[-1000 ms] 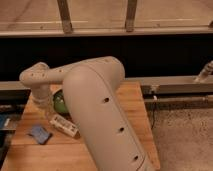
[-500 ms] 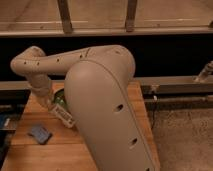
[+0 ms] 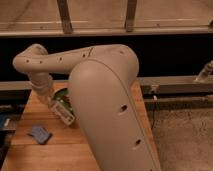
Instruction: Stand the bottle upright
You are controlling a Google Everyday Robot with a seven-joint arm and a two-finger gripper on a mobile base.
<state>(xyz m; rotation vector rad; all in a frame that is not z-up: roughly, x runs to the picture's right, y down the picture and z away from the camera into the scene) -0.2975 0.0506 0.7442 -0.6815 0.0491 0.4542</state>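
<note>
Bottle tilted at the arm's tip

Bottle (image 3: 65,113) hangs tilted above the wooden table (image 3: 60,150), cap end pointing down-right toward the big arm (image 3: 107,110) casing, upper end right at the wrist. Pale label with dark print faces up. Gripper (image 3: 47,98) sits at the end of the bent forearm, high over the table's left-middle, directly on the bottle's upper end. It is grasping the bottle; can't tell how the gripper is set, the wrist and bottle overlap there. Green round thing (image 3: 62,95) just behind the bottle, partly hidden by the arm. Blue cloth-like item (image 3: 39,133) lies flat, lower left, well apart from the bottle. Arm casing covers most of the table's right half. Dark rail and window frame behind.
</note>
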